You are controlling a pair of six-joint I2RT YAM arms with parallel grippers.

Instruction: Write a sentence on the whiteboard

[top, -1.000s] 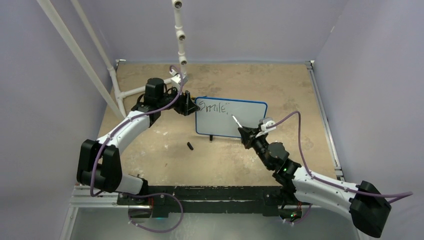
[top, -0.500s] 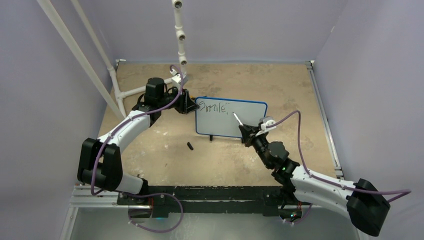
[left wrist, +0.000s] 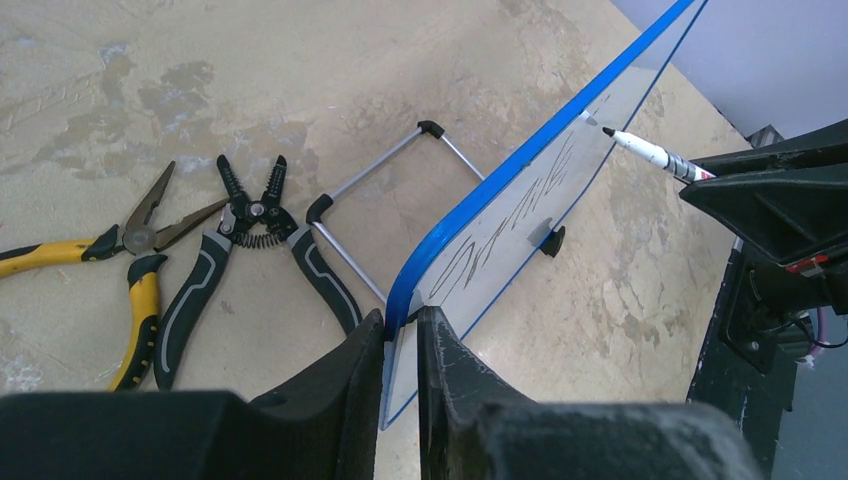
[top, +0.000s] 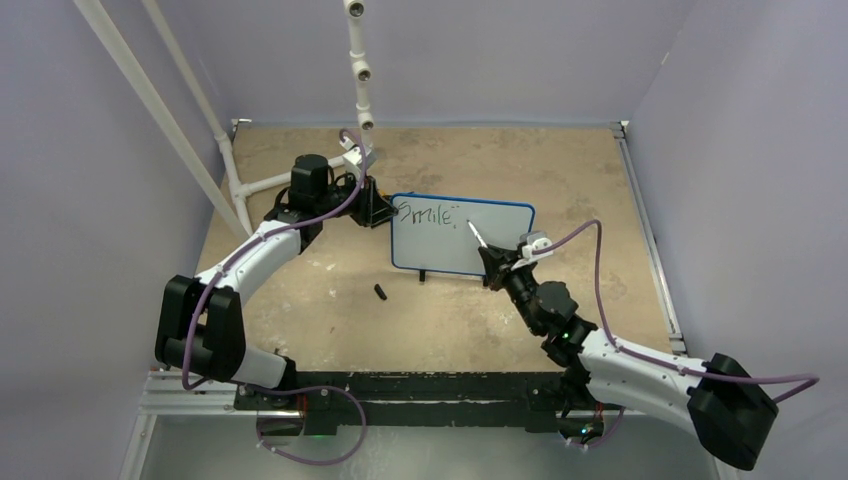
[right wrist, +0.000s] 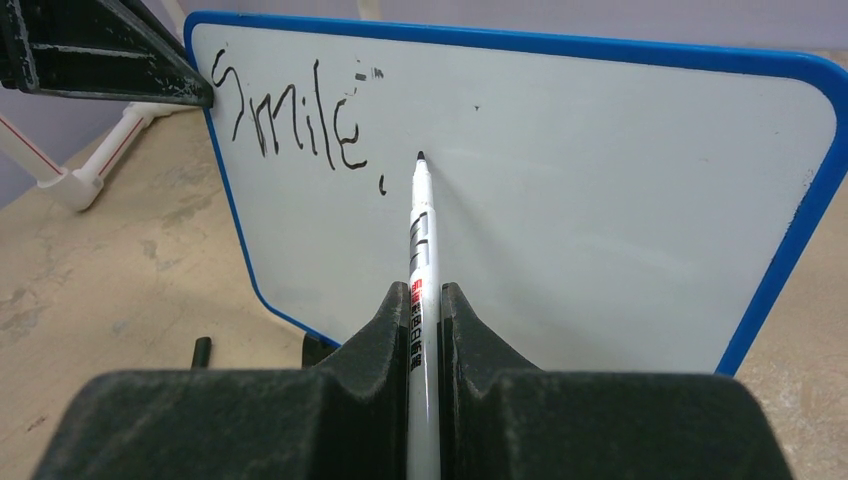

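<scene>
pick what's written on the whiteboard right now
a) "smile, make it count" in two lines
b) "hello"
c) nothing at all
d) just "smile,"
D: in the right wrist view the writing on the whiteboard reads only "Smile,". The marker tip sits just right of the comma, and no second line has been written.

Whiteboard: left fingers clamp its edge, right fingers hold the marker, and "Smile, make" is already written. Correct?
Only the sentence is wrong: the whiteboard reads just "Smile," in the right wrist view. The left fingers clamp its edge; the right fingers hold the marker.
</scene>
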